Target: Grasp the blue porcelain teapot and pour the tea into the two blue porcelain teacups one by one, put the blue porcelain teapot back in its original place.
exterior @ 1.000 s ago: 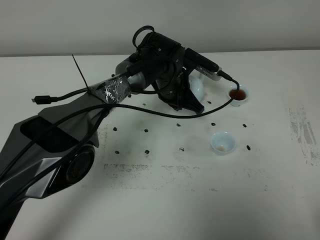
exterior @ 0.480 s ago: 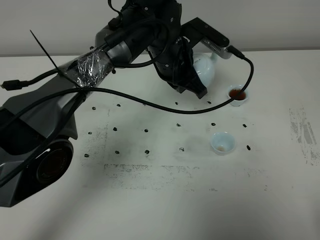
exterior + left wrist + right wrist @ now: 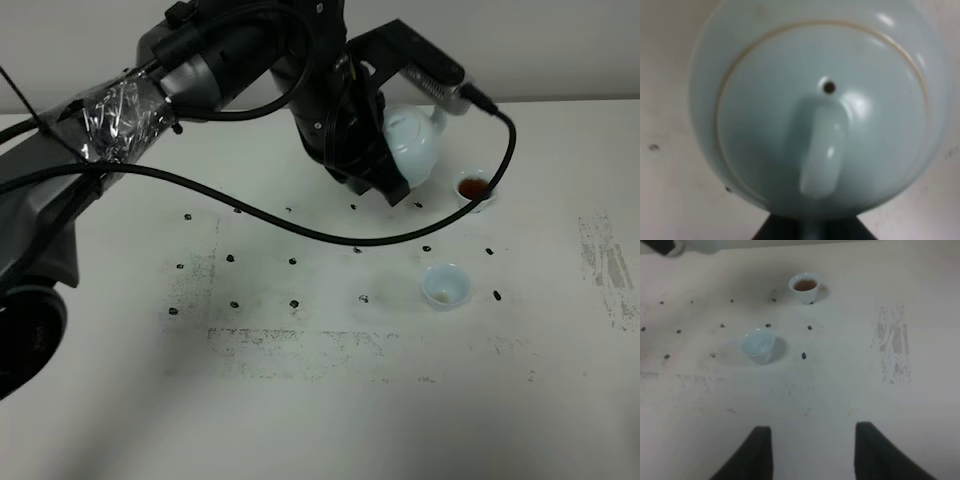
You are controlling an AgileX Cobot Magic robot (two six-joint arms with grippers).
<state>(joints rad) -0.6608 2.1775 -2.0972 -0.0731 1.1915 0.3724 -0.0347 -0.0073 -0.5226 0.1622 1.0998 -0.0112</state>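
My left gripper [image 3: 388, 175] is pinching the blue porcelain teapot [image 3: 418, 148] from behind, holding it off the surface [image 3: 300, 400] just beside the far teacup [image 3: 474, 188], which holds brown tea. The near teacup [image 3: 445, 285] stands empty, well apart from the pot and closer to me. My right gripper [image 3: 812, 455] hangs above bare surface with its fingers spread and nothing between them.
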